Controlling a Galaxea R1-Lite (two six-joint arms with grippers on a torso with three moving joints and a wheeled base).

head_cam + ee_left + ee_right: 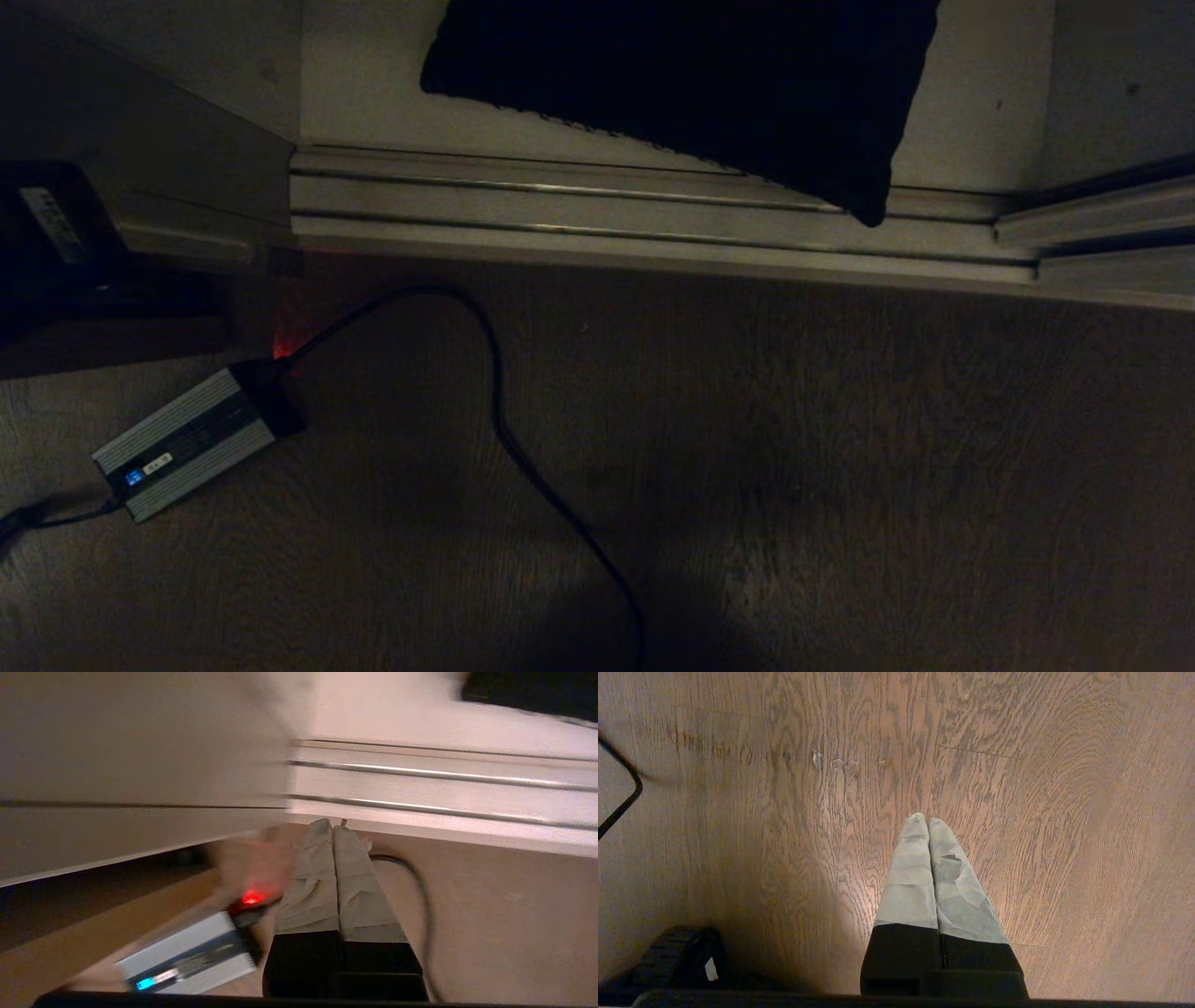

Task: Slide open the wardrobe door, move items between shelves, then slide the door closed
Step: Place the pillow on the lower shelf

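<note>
I see both grippers empty, fingers pressed together: right gripper (928, 821) over bare wood floor (1017, 812), left gripper (332, 823) above the silver box (187, 956) and its cable (420, 891). Beyond, the floor track (607, 210). Cushion (691, 75) lies on the bottom shelf (373, 103), 1 corner overhanging the track.
</note>
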